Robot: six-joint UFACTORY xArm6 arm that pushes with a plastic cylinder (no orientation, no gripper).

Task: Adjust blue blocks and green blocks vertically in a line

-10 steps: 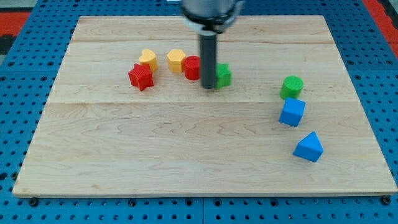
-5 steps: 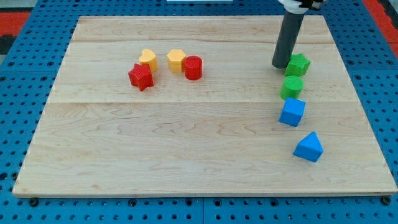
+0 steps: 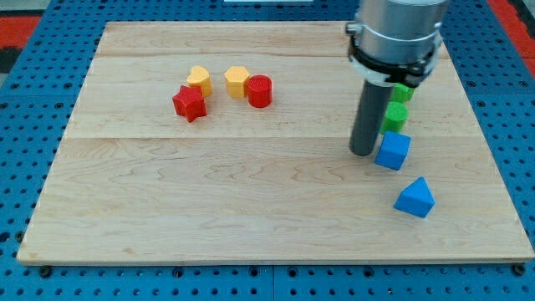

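My tip point(image 3: 363, 153) rests on the board just left of the blue cube point(image 3: 393, 151), close to or touching its left side. Above the cube sits a green cylinder point(image 3: 396, 114), partly hidden by the rod. Above that a green star point(image 3: 404, 91) shows only as a small patch behind the arm. A blue triangular block point(image 3: 415, 198) lies below and slightly right of the cube. These blocks form a rough column at the view's right.
A red star point(image 3: 190, 103), a yellow heart point(image 3: 200, 79), a yellow block point(image 3: 236, 81) and a red cylinder point(image 3: 259, 90) cluster at the upper left of the wooden board point(image 3: 209, 192). Blue pegboard surrounds the board.
The green star went from beside the red cylinder to above the green cylinder at the right. My tip then moved down from beside the star to the blue cube's left.
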